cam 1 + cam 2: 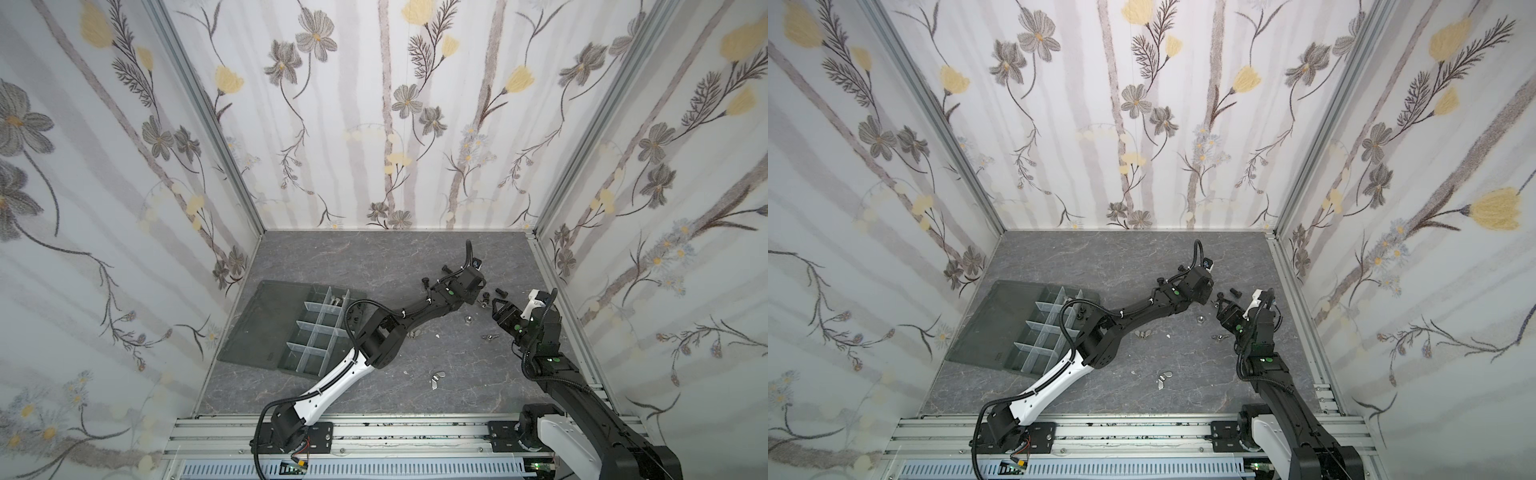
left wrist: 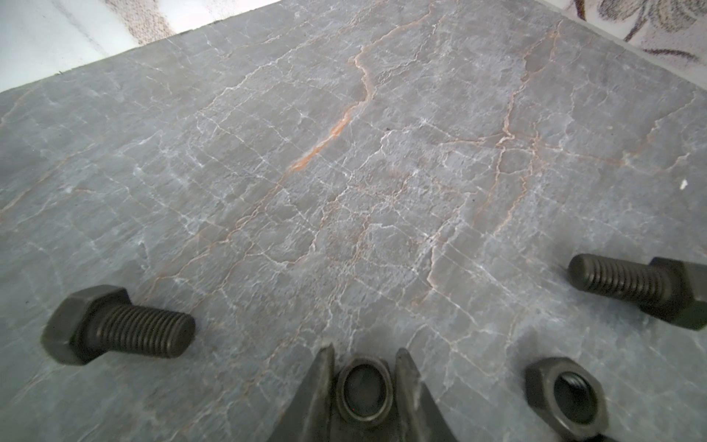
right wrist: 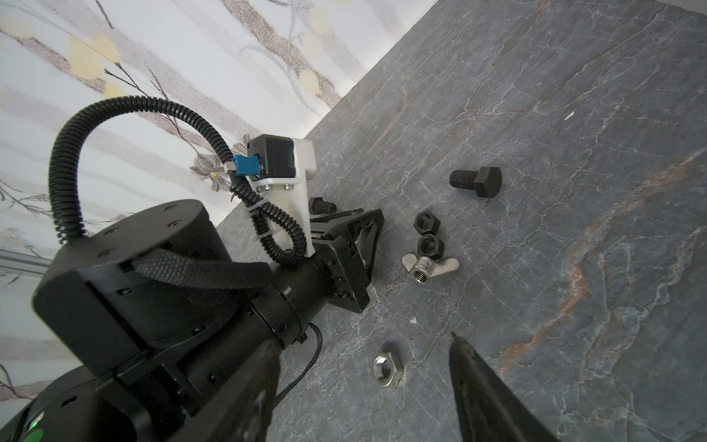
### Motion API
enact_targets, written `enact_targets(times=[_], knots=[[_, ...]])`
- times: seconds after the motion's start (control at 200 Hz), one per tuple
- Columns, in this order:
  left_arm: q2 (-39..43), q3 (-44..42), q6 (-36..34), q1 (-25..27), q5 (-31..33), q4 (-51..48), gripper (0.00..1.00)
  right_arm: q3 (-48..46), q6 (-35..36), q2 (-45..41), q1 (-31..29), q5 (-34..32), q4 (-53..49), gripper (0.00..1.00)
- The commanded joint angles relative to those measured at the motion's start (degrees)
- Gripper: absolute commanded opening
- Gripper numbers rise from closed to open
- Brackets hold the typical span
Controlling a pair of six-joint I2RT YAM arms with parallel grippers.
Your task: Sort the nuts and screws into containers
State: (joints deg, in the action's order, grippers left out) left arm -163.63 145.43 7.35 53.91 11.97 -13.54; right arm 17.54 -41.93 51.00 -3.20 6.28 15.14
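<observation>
In the left wrist view my left gripper (image 2: 364, 354) is closing on a black hex nut (image 2: 364, 388), with a finger on each side of it on the grey table. A second black nut (image 2: 566, 398) and two black screws (image 2: 118, 325) (image 2: 642, 291) lie close by. In both top views this gripper (image 1: 478, 286) (image 1: 1209, 286) is reaching across to the right. My right gripper (image 3: 363, 344) (image 1: 496, 309) hangs open over a silver hex nut (image 3: 388, 369). The containers (image 1: 305, 328) (image 1: 1038, 328) stand at the left. Silver screws (image 1: 334, 300) lie in a far compartment.
A silver wing nut (image 3: 428, 266) touches one of two black nuts (image 3: 430, 245). More wing nuts (image 1: 438, 378) (image 1: 415, 333) lie scattered on the table. The tray's flat lid (image 1: 257, 324) lies open at the left. The left arm crosses over the tray's right compartments. Patterned walls enclose the table.
</observation>
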Motion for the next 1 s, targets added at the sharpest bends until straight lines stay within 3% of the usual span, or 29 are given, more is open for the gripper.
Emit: enact_targets(times=[0.0,0.18,0.564,0.994], knots=[[1.0,0.1,-0.5,0.1,-1.5,-4.7,0.27,-0.2,-0.3,-0.4,0.0,0.0,2.3,0.71],[5.7,-1.3,0.1,-0.9,-3.3,-4.7,0.25,0.2,0.0,-0.2,0.0,-0.1,2.0,0.71],[19.6,-13.2,1.0,-2.2,-6.1,-2.0,0.24,2.1,1.6,1.3,0.0,0.1,0.6,0.71],[43.0,-45.5,5.3,-5.9,-7.4,10.1,0.22,3.9,1.8,7.8,-0.1,4.5,1.8,0.72]])
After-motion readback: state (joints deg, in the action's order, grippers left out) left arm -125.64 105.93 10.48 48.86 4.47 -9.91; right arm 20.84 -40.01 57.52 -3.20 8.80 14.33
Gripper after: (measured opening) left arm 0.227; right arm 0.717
